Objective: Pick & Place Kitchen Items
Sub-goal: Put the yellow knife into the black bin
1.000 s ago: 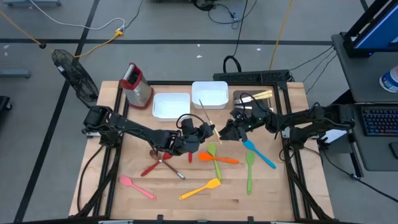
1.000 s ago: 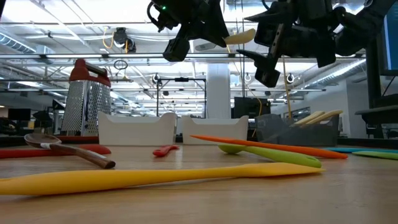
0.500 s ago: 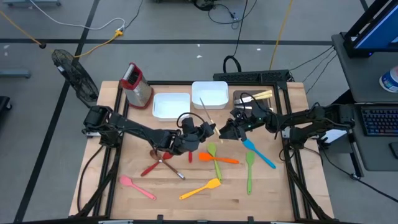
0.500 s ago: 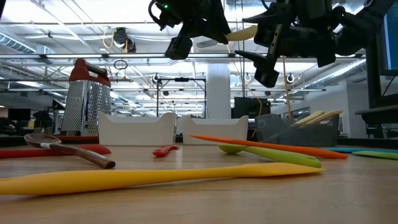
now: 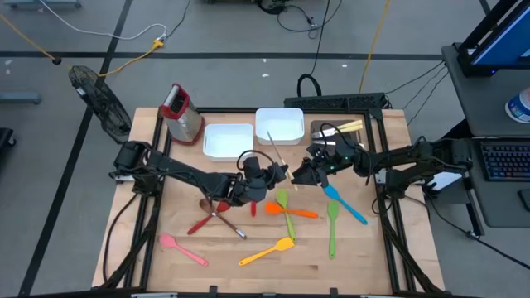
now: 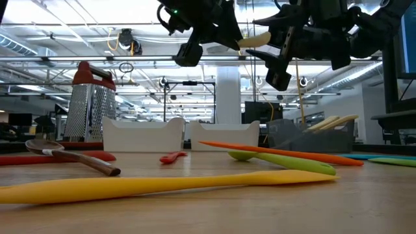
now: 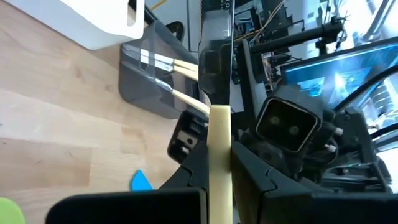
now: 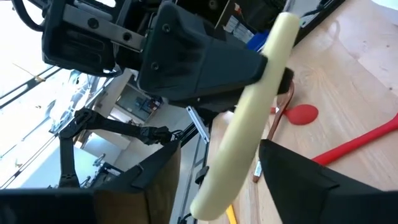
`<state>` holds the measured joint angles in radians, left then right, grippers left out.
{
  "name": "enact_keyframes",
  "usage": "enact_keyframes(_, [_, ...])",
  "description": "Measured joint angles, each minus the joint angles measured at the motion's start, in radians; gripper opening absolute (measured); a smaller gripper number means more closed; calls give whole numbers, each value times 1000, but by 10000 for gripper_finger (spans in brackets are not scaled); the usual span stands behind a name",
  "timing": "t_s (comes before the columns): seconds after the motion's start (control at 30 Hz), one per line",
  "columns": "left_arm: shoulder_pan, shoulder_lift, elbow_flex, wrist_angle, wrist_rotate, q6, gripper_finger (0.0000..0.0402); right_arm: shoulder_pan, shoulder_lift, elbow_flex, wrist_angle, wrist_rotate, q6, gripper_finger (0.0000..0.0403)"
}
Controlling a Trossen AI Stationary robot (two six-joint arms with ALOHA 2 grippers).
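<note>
Left hand point(image 5: 277, 174) is clamped on a pale-handled knife point(image 5: 276, 150), its blade pointed toward the trays, handle lying between the wide right hand's point(image 5: 300, 175) fingers.

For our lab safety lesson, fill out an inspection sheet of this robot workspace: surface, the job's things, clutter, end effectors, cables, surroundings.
Surface: wooden table, bare at the near edge.
Job's things: pink spatula, yellow spatula, orange spatula, green spoon, blue spatula and brown spoon lie loose; a pale-handled knife is held in the air.
Clutter: grater, two white trays, dark tray at the back.
End effectors: left end effector shut on the knife; right end effector open around its handle.
Cables: several on the floor behind the table.
Surroundings: keyboard on a side desk.
</note>
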<state>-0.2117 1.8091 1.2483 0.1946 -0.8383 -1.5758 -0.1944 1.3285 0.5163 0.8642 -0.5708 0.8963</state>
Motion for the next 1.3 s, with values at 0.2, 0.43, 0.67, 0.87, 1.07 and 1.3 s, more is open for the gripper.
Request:
enact_keyframes(0.2, [4, 0, 0, 0, 1, 0, 27, 0, 0, 0, -1, 3, 0, 167])
enact_keyframes(0.43, [9, 10, 1, 17, 23, 3, 27, 0, 0, 0, -8, 2, -14, 124])
enact_keyframes(0.67, [9, 10, 1, 16, 22, 40, 27, -1, 1, -2, -13, 2, -15, 85])
enact_keyframes(0.87, [9, 10, 1, 12, 25, 47, 25, -1, 1, -2, -14, 2, -16, 81])
enact_keyframes(1.07, [9, 10, 1, 13, 27, 48, 43, -1, 1, -2, -14, 1, -16, 79])
enact_keyframes(1.3, [9, 10, 2, 19, 35, 38, 90, -1, 1, -2, -8, 1, -16, 77])
